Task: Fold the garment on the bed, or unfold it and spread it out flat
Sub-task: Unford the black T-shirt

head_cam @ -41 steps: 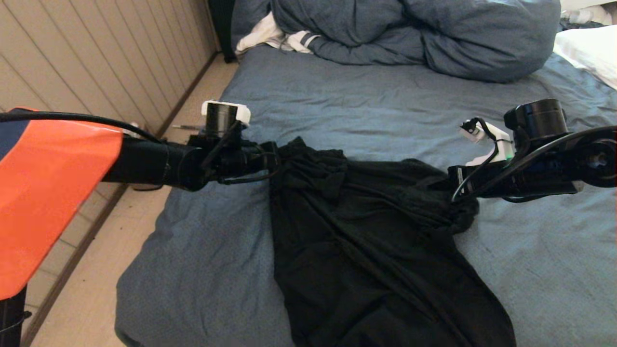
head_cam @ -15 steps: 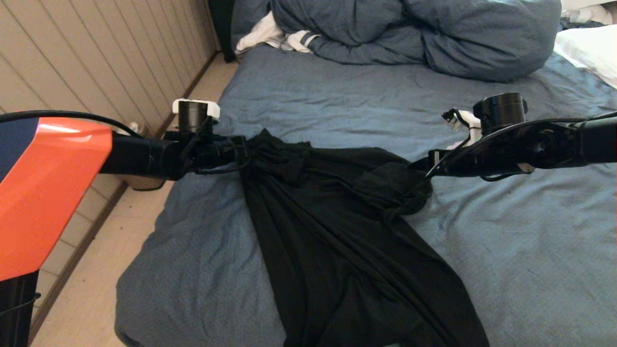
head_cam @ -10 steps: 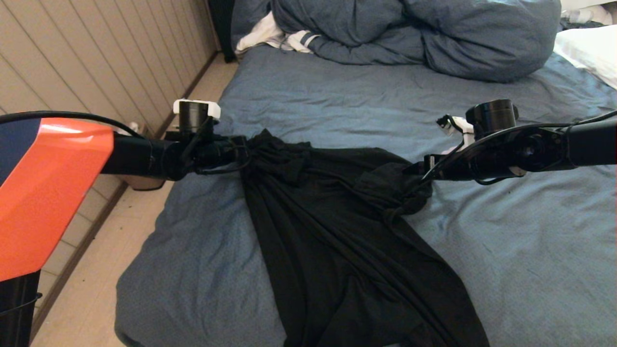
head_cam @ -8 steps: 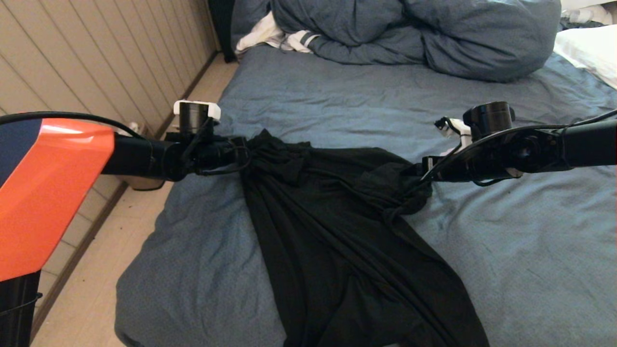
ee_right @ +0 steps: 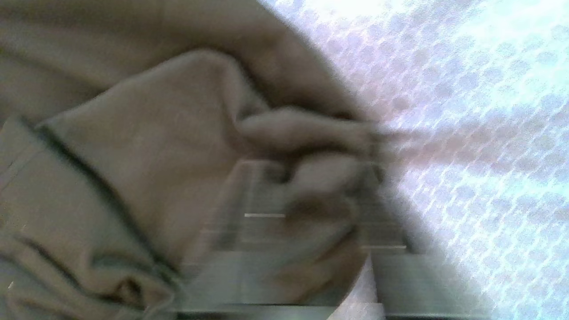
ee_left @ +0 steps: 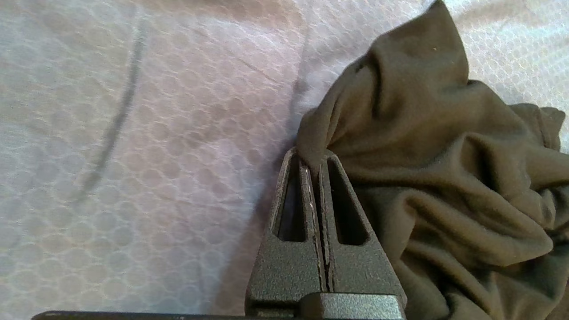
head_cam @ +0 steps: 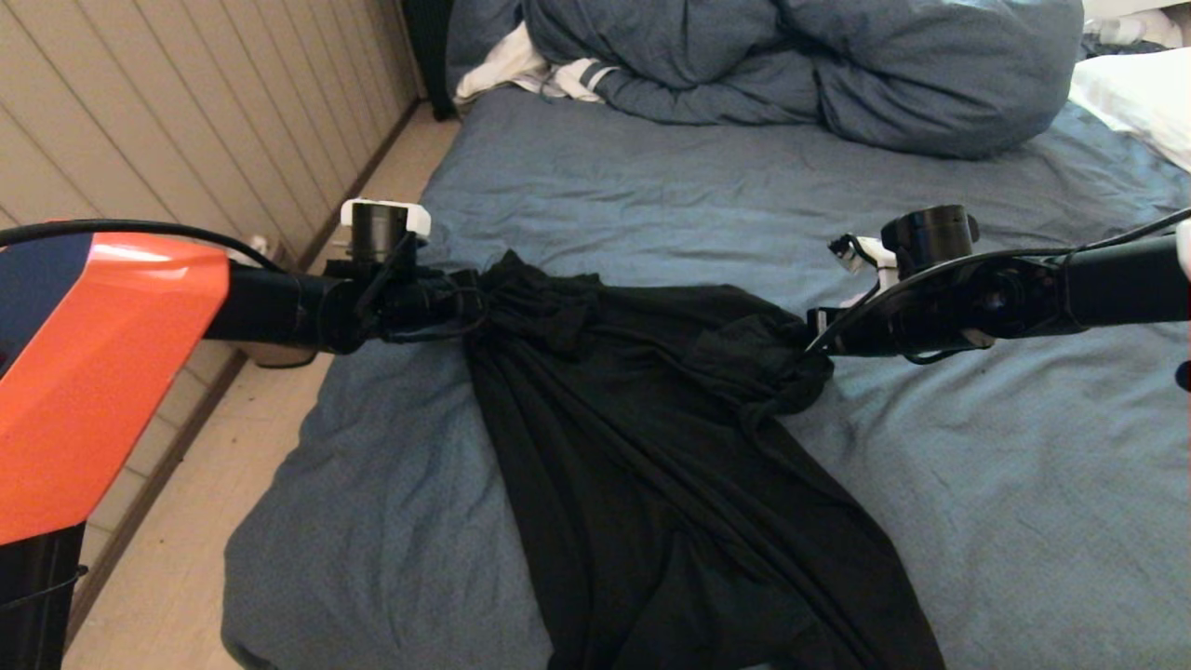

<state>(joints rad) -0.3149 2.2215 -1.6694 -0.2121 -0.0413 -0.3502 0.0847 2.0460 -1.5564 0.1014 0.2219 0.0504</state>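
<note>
The garment [head_cam: 651, 447], a plain black T-shirt, lies crumpled on the slate-blue bed [head_cam: 977, 484] and trails toward the near edge. My left gripper [head_cam: 475, 302] is at its upper left corner, low over the sheet. In the left wrist view the left gripper [ee_left: 313, 155] is shut on a pinched fold of the garment [ee_left: 444, 178]. My right gripper [head_cam: 809, 340] is at the bunched upper right corner. In the smeared right wrist view a lump of the garment [ee_right: 133, 146] lies between the fingers of the right gripper [ee_right: 311, 178], which close on it.
A bulky blue duvet [head_cam: 837, 65] is heaped at the head of the bed, with a white stripe-cuffed cloth [head_cam: 549, 74] beside it and a white pillow [head_cam: 1144, 93] at far right. The floor [head_cam: 233, 465] and panelled wall [head_cam: 186, 112] run along the bed's left side.
The right arm has crept left and down onto the bunched corner, and its fingers are closing on the cloth. The left gripper has kept its grip and place over the last second.
</note>
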